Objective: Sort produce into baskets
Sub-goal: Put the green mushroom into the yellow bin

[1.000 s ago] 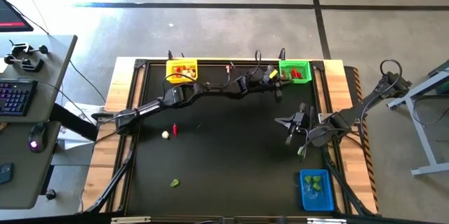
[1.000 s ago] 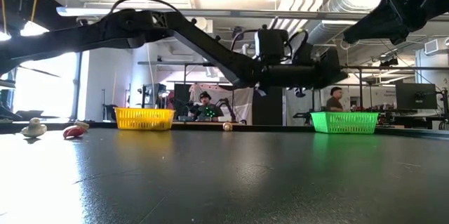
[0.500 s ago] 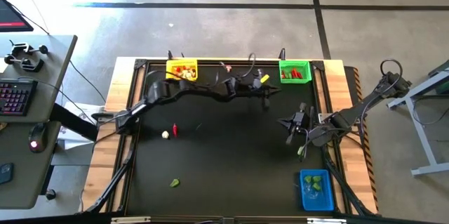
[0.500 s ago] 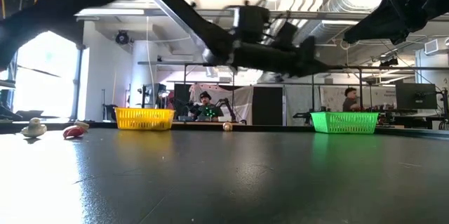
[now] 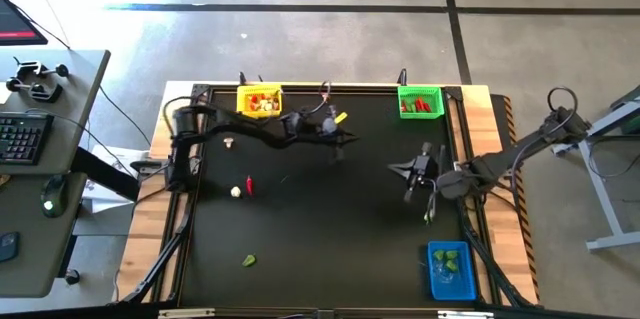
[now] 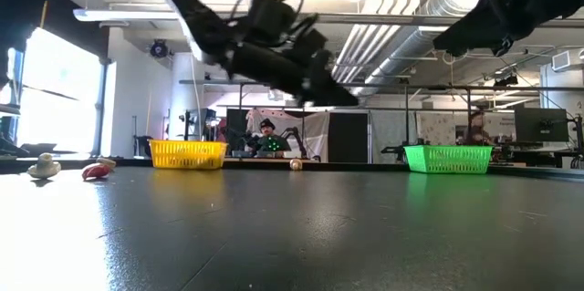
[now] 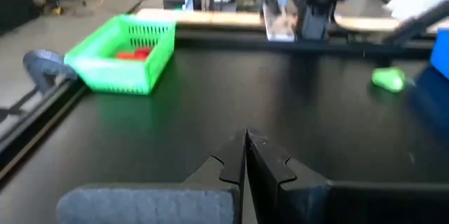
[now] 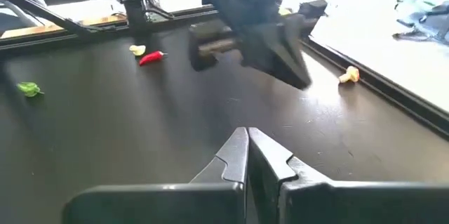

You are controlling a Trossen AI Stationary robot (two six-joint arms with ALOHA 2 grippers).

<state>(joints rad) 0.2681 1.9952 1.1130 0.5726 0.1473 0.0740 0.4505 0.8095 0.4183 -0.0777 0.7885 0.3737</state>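
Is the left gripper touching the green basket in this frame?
Apart. The high view shows the left gripper over bare mat well short of the green basket; the left wrist view shows its shut fingers with open mat before the basket.

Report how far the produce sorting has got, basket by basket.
Done: the yellow basket, green basket with red pieces, and blue basket with green pieces each hold produce.

In hand: nothing. The left gripper is shut and empty above the mat; the right gripper is shut and empty too.

Left: a red chilli and cream bulb lying together, two green chunks, and another pale piece on the mat.
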